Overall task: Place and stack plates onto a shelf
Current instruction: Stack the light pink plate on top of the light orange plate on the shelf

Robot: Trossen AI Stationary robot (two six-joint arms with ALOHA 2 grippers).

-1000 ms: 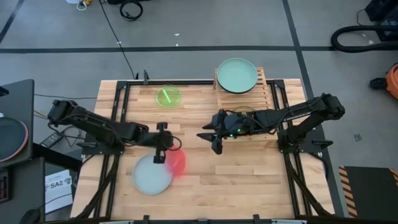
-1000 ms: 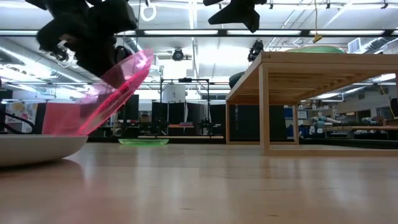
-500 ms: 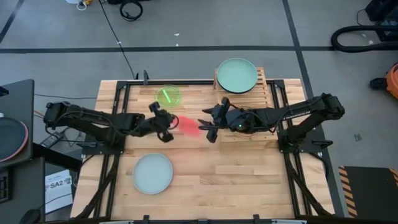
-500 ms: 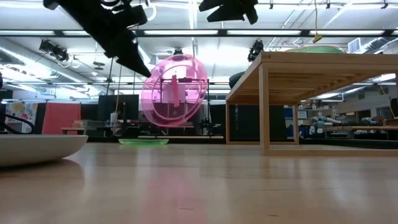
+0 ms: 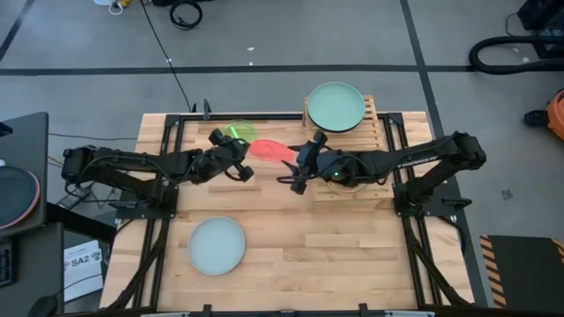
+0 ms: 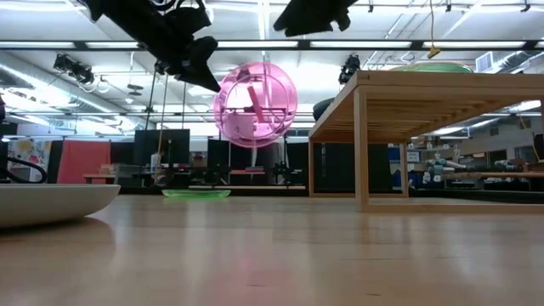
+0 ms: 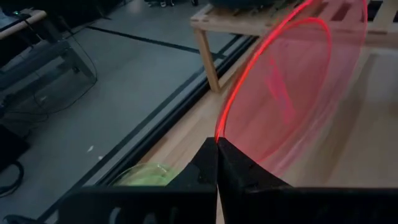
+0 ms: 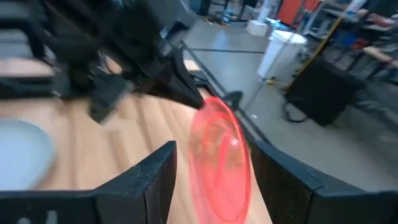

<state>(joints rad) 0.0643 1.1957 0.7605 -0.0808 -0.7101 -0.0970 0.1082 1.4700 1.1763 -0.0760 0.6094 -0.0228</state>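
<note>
My left gripper [image 5: 240, 165] is shut on a small translucent pink plate [image 5: 271, 150], held in the air above the table's far middle. In the low view the pink plate [image 6: 255, 104] stands nearly on edge. My right gripper [image 5: 301, 165] is open. Its fingers stand on either side of the pink plate [image 8: 221, 162] at its right rim, with a gap showing on both sides. A mint green plate [image 5: 335, 106] lies on the slatted shelf [image 5: 374, 132]. A green translucent plate [image 5: 238, 132] and a pale grey plate [image 5: 217, 245] lie flat on the table. My left gripper pinches the pink plate's rim [image 7: 219, 134] between its two fingers [image 7: 233, 168], at the edge toward the table's left. The fingers come nearly level from the left. The plate is lifted clear and stands on edge, reaching away from the fingertips toward my right gripper.
The shelf [image 6: 425, 89] stands on legs at the far right, with open room under it. The green plate [image 6: 195, 194] lies just beyond my left gripper [image 6: 200, 59]. Bare planks [image 5: 335, 246] fill the table's near right.
My left gripper has lifted the pink plate off the pale grey plate's edge and carried it up, toward the far edge and to the right, to my right gripper. The plate has turned from slanting to standing on edge. My right gripper has shifted slightly toward the far edge.
</note>
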